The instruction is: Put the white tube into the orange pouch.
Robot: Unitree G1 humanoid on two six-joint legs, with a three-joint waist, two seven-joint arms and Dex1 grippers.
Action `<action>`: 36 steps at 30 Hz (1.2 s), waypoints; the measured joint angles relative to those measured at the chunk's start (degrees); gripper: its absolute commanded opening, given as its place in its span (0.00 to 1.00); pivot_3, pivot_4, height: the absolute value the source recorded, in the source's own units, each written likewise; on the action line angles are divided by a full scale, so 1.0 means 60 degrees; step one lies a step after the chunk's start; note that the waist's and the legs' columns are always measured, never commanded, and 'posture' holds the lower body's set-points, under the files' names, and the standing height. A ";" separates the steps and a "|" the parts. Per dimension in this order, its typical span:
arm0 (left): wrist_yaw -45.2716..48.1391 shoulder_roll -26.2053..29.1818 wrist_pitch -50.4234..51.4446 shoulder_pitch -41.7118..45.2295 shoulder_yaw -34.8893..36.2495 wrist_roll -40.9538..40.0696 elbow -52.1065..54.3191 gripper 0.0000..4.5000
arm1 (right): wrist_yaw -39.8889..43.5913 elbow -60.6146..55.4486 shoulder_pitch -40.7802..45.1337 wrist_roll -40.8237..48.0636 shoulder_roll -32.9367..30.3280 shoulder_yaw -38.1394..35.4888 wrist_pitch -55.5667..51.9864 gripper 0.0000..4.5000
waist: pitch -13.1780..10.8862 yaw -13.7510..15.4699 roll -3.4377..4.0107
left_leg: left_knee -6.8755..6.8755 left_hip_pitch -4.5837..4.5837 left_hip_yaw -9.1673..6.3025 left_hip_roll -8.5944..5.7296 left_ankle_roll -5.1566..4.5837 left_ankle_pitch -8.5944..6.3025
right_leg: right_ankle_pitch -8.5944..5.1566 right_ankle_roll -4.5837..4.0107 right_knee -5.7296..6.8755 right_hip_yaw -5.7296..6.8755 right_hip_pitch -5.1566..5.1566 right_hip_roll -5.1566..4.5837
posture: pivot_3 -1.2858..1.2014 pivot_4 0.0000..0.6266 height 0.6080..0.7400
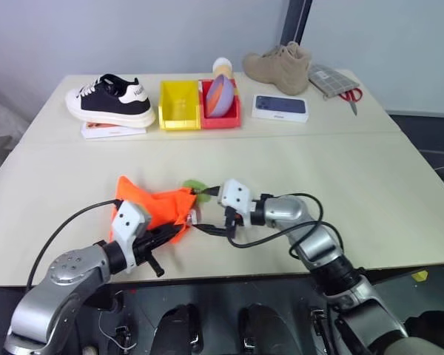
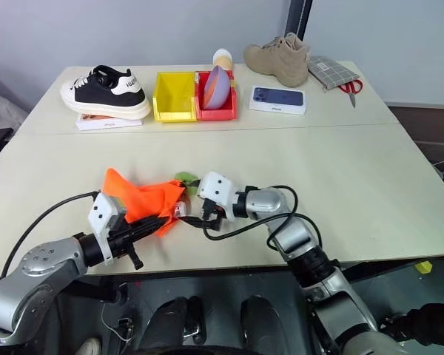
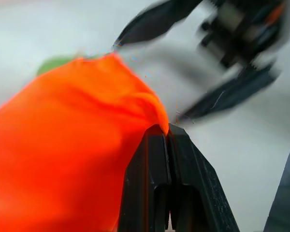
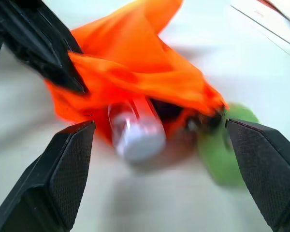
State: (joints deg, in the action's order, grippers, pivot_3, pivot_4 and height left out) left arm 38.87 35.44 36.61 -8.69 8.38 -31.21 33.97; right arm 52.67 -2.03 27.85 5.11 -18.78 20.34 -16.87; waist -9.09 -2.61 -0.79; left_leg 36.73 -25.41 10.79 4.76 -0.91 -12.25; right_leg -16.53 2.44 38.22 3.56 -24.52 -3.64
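Note:
The orange pouch [image 1: 152, 205] lies crumpled on the table near the front edge, and its green ring [image 1: 194, 186] rests just behind its mouth. My left gripper [image 3: 160, 128] is shut on the pouch's edge next to the mouth. The white tube [image 4: 135, 131] lies in the pouch's mouth with its capped end sticking out toward my right gripper [image 4: 159, 124]. That gripper is open, with its fingers spread on either side of the tube and apart from it. The rest of the tube is hidden inside the fabric.
Along the table's far side stand a black-and-white sneaker [image 1: 111, 97] on a flat box, a yellow bin [image 1: 178, 105], a red bin [image 1: 220, 112] holding a purple bowl, a phone box [image 1: 280, 106], a tan boot [image 1: 280, 66] and scissors [image 1: 351, 96].

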 measured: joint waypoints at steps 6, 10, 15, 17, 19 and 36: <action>0.0362 0.0262 -0.0106 -0.0410 0.0282 -0.0077 -0.0277 0.00 | -0.0149 0.0074 -0.0049 0.0236 -0.0138 -0.0426 -0.0365 0.99 | 0.0000 -0.0011 0.0000 | -0.0045 0.0004 0.0001 -0.0001 0.0009 0.0005 | 0.0000 -0.0026 -0.0025 -0.0001 -0.0012 -0.0003 | 0.52 0.24 1.00; 0.0447 0.0229 -0.0087 -0.0455 0.0320 -0.0351 -0.0296 0.19 | -0.0825 0.0961 0.0383 0.0230 0.0365 -0.0686 -0.0613 1.00 | 0.0000 -0.0034 0.0000 | -0.0065 0.0003 0.0004 -0.0002 0.0019 0.0012 | 0.0000 -0.0031 -0.0028 -0.0003 -0.0006 -0.0004 | 0.52 0.24 1.00; 0.0515 0.0260 0.0051 -0.0621 0.0360 -0.0592 -0.0294 0.65 | -0.1599 0.2043 0.0955 0.0223 0.1000 -0.0899 -0.0814 1.00 | 0.0000 -0.0094 0.0000 | -0.0093 0.0002 0.0005 -0.0005 0.0046 0.0032 | -0.0007 -0.0042 -0.0026 0.0000 0.0000 -0.0003 | 0.52 0.24 1.00; 0.0506 0.0256 0.0179 -0.0652 0.0575 -0.0900 -0.0290 0.65 | -0.1826 0.2376 0.1116 0.0285 0.1252 -0.1051 -0.1003 1.00 | 0.0000 -0.0134 0.0000 | -0.0093 0.0001 0.0005 -0.0006 0.0059 0.0040 | -0.0006 -0.0041 -0.0024 0.0000 0.0001 -0.0001 | 0.52 0.24 1.00; 0.0482 0.0263 0.0404 -0.0638 0.0904 -0.1329 -0.0280 0.65 | -0.2005 0.2691 0.1293 0.0355 0.1480 -0.1185 -0.1171 1.00 | 0.0000 -0.0183 0.0000 | -0.0092 0.0002 0.0005 -0.0005 0.0056 0.0039 | -0.0006 -0.0040 -0.0021 0.0001 0.0004 0.0001 | 0.52 0.24 1.00; -0.0068 0.0065 0.0165 -0.0285 0.1223 -0.1869 -0.0026 0.66 | -0.2422 0.3700 0.1714 0.0306 0.2271 -0.0954 -0.1818 0.11 | 0.0000 -0.0217 0.0000 | -0.0090 0.0005 0.0006 -0.0007 0.0081 0.0057 | 0.0013 -0.0003 -0.0017 0.0005 0.0011 0.0017 | 0.52 0.24 1.00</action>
State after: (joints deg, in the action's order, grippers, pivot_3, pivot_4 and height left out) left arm 38.47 35.83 37.60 -10.40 15.72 -42.42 33.81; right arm 38.14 20.17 38.14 6.94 -5.15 14.61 -27.78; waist -9.08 -3.91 -0.80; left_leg 36.19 -25.38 10.83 4.72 -0.43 -11.91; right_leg -16.45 2.42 38.12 3.59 -24.46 -3.54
